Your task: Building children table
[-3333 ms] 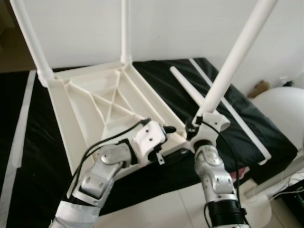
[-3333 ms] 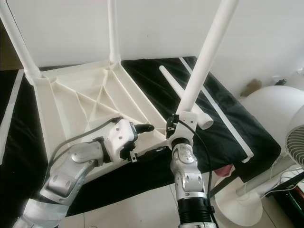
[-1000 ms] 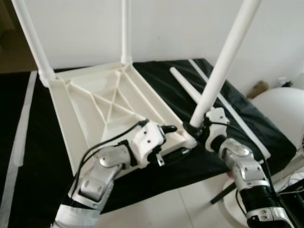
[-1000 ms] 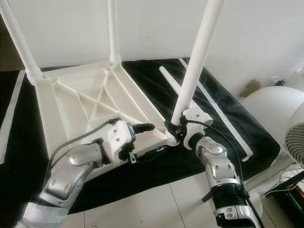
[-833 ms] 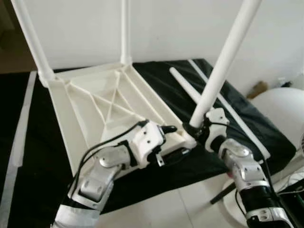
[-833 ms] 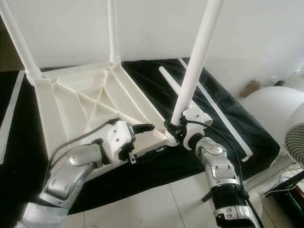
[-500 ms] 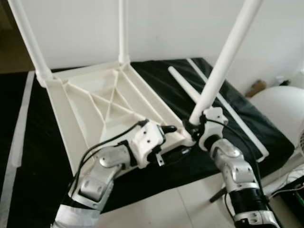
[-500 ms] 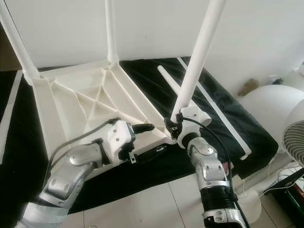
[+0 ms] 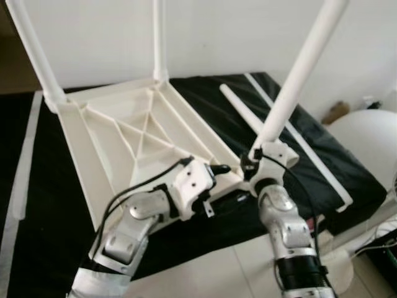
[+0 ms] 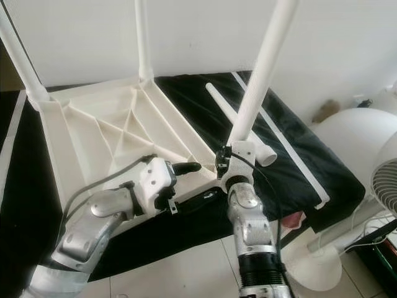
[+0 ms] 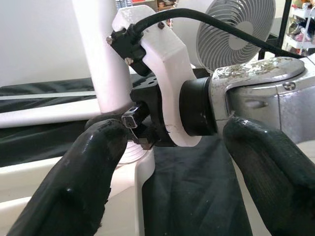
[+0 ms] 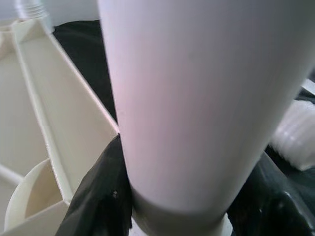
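- Since half a second ago the right forearm has swung back under its wrist, from angled out to the right to nearly upright; the right gripper point(image 10: 228, 162) remains clamped round the base of the third table leg point(image 10: 257, 79).
- Reads as a wrist rotation: the leg is probably being screwed into the near right corner socket of the upturned tabletop point(image 9: 118, 139).
- Leg's long axis runs up and to the right, foot end high, tilted off vertical, unlike the two straight back legs point(image 9: 32, 53).
- Left gripper point(image 9: 218, 171), fingers spread, hovers above the tabletop's near rim, just beside the socket.
- Fourth leg point(image 9: 243, 115) lies loose on the black cloth point(image 9: 322, 162).
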Available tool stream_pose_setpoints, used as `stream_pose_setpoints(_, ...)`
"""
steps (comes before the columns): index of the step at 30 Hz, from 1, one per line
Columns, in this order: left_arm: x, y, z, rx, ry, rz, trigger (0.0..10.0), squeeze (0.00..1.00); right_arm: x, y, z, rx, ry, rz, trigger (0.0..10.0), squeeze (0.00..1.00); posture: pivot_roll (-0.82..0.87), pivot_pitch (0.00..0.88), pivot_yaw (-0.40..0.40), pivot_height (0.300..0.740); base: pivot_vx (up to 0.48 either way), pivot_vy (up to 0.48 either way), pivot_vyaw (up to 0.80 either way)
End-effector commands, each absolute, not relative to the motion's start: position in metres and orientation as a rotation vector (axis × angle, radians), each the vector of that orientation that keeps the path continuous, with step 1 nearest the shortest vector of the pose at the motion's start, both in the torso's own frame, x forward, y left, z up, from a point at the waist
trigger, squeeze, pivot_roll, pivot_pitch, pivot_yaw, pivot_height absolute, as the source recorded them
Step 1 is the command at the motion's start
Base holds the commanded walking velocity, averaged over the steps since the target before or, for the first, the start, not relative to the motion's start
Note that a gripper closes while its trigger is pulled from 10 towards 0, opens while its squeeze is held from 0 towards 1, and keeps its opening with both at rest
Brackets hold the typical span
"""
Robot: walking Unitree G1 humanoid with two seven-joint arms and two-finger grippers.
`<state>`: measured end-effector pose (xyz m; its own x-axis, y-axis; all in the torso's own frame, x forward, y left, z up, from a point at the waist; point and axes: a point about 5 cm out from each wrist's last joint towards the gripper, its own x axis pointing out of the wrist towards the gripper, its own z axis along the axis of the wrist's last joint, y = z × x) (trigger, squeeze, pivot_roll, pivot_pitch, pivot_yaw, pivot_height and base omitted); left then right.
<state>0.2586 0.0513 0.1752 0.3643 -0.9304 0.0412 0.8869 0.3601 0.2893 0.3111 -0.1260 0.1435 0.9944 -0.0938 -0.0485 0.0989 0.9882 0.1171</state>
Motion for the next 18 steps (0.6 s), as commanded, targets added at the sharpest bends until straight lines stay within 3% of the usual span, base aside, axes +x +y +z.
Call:
stream_pose_setpoints(1, 0.257, 0.05, 0.178, 0.221, -0.222, -1.159, 10.0, 0.0, 0.307, -0.129, 0.13, 0.151, 0.103, -0.139, 10.0, 0.0, -0.03, 0.052, -0.064, 0.74, 0.0, 0.0, 0.0)
stream_pose_setpoints(4, 0.257, 0.049, 0.178, 0.221, -0.224, -1.163, 10.0, 0.0, 0.308, -0.124, 0.14, 0.17, 0.056, -0.099, 10.0, 0.0, -0.03, 0.047, -0.062, 0.74, 0.0, 0.0, 0.0)
stream_pose_setpoints(5, 0.257, 0.05, 0.178, 0.224, -0.225, -1.165, 10.0, 0.0, 0.308, -0.126, 0.141, 0.16, 0.047, -0.096, 10.0, 0.18, -0.03, 0.044, -0.063, 0.74, 0.0, 0.0, 0.0)
stream_pose_setpoints(6, 0.258, 0.05, 0.178, 0.226, -0.227, -1.166, 10.0, 0.0, 0.308, -0.128, 0.142, 0.159, 0.041, -0.095, 10.0, 1.0, -0.03, 0.042, -0.063, 0.74, 0.0, 0.0, 0.0)
stream_pose_setpoints(18, 0.257, 0.049, 0.179, 0.224, -0.231, -1.172, 10.0, 0.0, 0.309, -0.132, 0.146, 0.137, 0.026, -0.069, 10.0, 1.0, -0.03, 0.027, -0.061, 0.74, 0.0, 0.0, 0.0)
